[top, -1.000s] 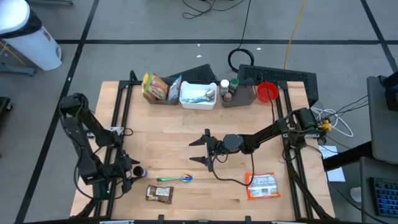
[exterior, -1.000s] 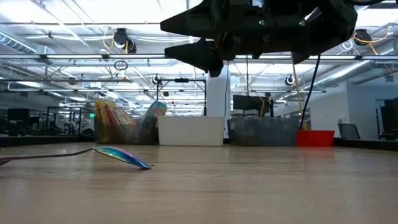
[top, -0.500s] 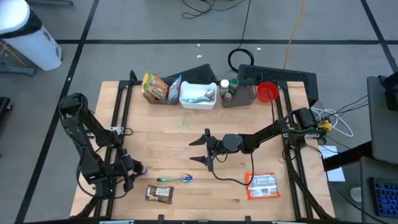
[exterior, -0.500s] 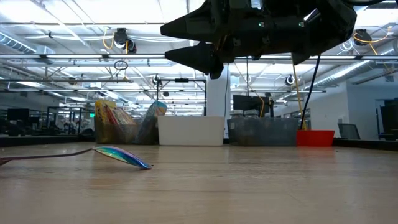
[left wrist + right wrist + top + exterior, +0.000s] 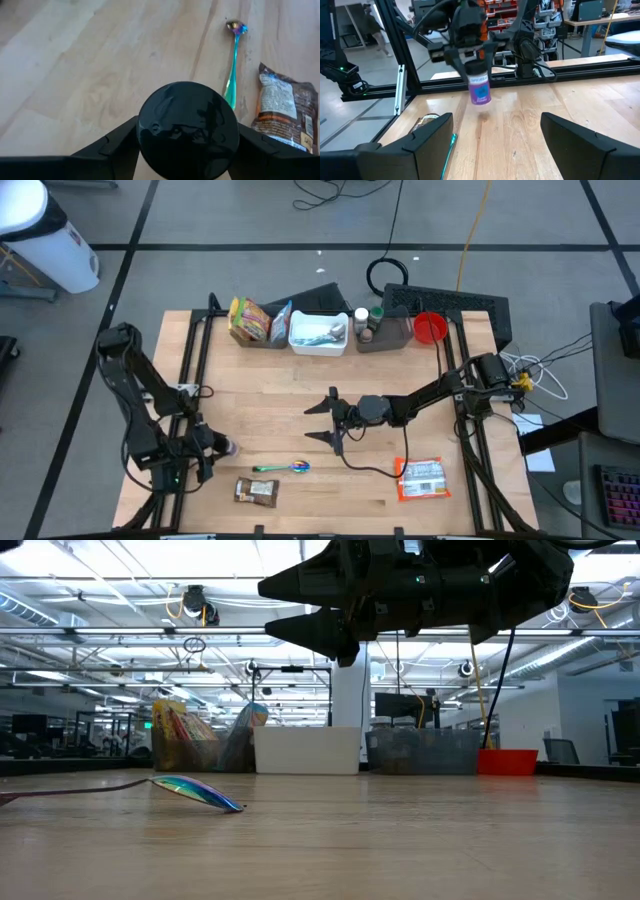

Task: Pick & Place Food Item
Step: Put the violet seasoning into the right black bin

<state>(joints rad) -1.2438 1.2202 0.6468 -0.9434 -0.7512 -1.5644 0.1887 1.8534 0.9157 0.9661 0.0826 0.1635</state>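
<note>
My left claw (image 5: pixel 212 452) is at the left front of the table (image 5: pixel 280 385). It pinches a small jar (image 5: pixel 480 91) with a black lid (image 5: pixel 188 129) and a purple label. In the right wrist view I see the jar hanging above the wood, not touching it.

Just to the right of that claw lies a spoon (image 5: pixel 280 468), flat on the table, with a green handle and a shiny bowl. A brown snack bag (image 5: pixel 256 491) lies near the spoon, a bit closer to the front edge.

My right claw (image 5: pixel 325 421) is over the middle of the table, well apart from the left one. Its fingers (image 5: pixel 318 405) are spread wide and hold nothing. It points at the left claw.

To the right of it, near the front, lies an orange bag (image 5: pixel 422 478).
</note>
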